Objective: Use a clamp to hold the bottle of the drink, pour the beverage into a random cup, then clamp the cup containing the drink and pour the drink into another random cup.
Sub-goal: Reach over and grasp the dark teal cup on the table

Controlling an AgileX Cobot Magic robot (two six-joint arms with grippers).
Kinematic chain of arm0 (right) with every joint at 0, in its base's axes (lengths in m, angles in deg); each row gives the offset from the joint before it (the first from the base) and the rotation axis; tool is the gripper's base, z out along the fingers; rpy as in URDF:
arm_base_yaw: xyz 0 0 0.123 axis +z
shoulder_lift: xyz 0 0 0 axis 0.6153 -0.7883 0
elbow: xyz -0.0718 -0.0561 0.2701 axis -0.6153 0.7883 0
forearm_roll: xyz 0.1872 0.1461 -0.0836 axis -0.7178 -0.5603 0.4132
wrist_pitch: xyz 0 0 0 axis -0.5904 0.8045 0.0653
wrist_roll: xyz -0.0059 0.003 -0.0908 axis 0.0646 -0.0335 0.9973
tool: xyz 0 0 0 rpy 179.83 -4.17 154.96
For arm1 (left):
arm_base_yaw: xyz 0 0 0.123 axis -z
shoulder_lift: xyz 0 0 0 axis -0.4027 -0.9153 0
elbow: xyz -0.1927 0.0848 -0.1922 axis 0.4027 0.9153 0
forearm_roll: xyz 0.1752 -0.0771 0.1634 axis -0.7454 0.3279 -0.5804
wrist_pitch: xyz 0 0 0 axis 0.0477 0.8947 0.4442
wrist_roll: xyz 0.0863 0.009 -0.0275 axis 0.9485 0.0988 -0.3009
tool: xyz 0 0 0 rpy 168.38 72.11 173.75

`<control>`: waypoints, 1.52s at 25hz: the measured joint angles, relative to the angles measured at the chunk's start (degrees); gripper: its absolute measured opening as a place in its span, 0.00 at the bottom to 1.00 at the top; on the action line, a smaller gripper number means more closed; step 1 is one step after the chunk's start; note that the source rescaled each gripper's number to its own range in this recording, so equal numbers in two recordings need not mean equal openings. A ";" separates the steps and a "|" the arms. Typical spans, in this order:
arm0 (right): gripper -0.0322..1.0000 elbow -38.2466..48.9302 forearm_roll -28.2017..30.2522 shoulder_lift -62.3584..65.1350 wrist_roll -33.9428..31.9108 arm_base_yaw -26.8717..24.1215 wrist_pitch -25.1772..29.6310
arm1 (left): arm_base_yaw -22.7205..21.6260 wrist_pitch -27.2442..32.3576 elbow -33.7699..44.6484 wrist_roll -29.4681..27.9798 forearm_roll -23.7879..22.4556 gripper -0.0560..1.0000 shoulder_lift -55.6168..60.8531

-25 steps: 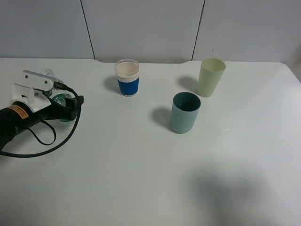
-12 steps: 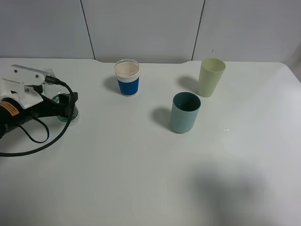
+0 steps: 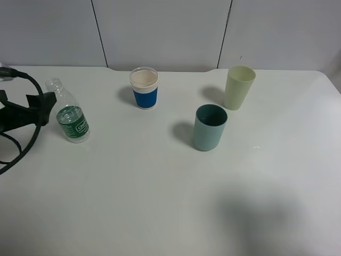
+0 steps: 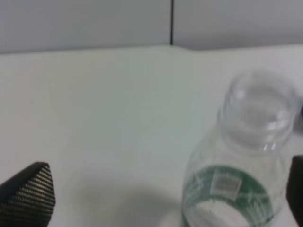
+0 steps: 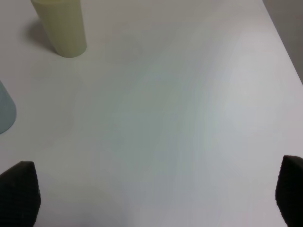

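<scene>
1. Left arm (image 3: 18, 114) has pulled back to the left edge of the white worktop (image 3: 160, 202) since a sec ago. It hung over the small clear plastic bottle with a green label (image 3: 71, 113) then; now the bottle shows in full, mouth open.
2. Bottle stands upright on the worktop's left side, well apart from all 3 cups. The arm's black parts and black cable (image 3: 21, 144) are just beside it, on its left; can't tell if anything touches it.
3. Left gripper (image 4: 163, 191) is released: dark fingertips (image 4: 28, 194) spread wide in the wrist view, w/ the bottle ahead, nearer one tip, not pinched.
4. Right gripper (image 5: 155, 189) also released, tips at opposite edges of its wrist view w/ bare worktop btwn them.
5. Short white cup with a broad blue band (image 3: 144, 88) sits toward the back, near the middle; same spot as before.
6. Plain matte teal tumbler (image 3: 210, 127) stands right of centre, nearer the front. The taller pale yellow-green cup (image 3: 239, 87) is near it, behind and to the right, not touching. Neither has shifted.
7. Can't tell from here how much liquid is in the bottle or any cup.
</scene>
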 joint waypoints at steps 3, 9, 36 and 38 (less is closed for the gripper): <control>1.00 0.00 0.00 0.00 0.00 0.00 0.00 | 0.00 4.56 0.07 0.00 1.33 1.00 7.03; 1.00 0.00 0.00 0.00 0.00 0.00 0.00 | 0.00 21.24 -3.70 0.00 1.62 1.00 20.66; 1.00 0.00 0.00 0.00 0.00 0.00 0.00 | -7.64 85.16 -32.51 1.90 -2.93 1.00 60.55; 1.00 0.00 0.00 0.00 0.00 0.00 0.00 | -7.93 88.26 -32.54 1.90 -2.93 1.00 65.44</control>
